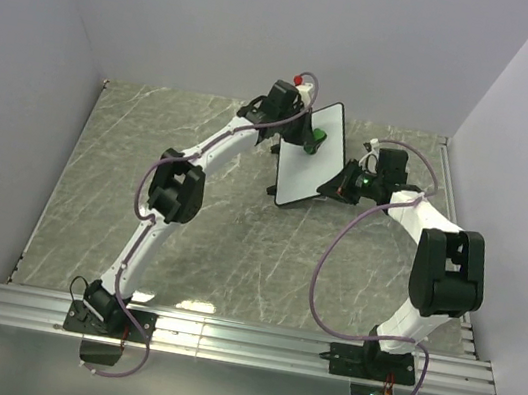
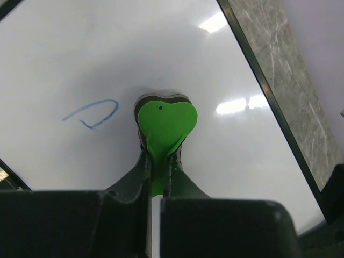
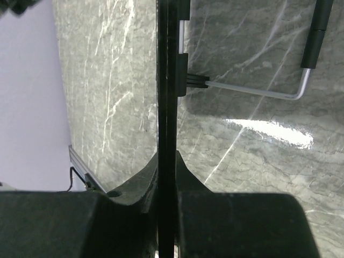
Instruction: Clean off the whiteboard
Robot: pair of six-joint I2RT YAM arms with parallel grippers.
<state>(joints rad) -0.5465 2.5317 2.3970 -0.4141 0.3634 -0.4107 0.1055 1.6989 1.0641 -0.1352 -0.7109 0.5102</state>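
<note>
- Green and heart-shaped, the eraser (image 2: 166,123) has a dark felt underside. The left jaws are pinched shut on its stem, and the pad looks pressed against the board.
- Glossy white with a thin black rim, the whiteboard (image 1: 304,169) is at the far middle of the desk (image 1: 108,161), tipped up off the grey veined marble. From above, its long axis runs 7 to 1 o'clock.
- The right jaws are clamped shut on the board's black edge (image 3: 166,80), at its 4 o'clock side. A bent wire foot (image 3: 252,90) sticks out behind.
- A blue looped pen stroke (image 2: 88,109) lies just beside the eraser, at 9 o'clock in the left wrist view, and runs roughly 9 to 3.
- The left arm (image 1: 179,188) is the one placed to wipe, I'd say, with a sideways sweep toward 9 o'clock.
</note>
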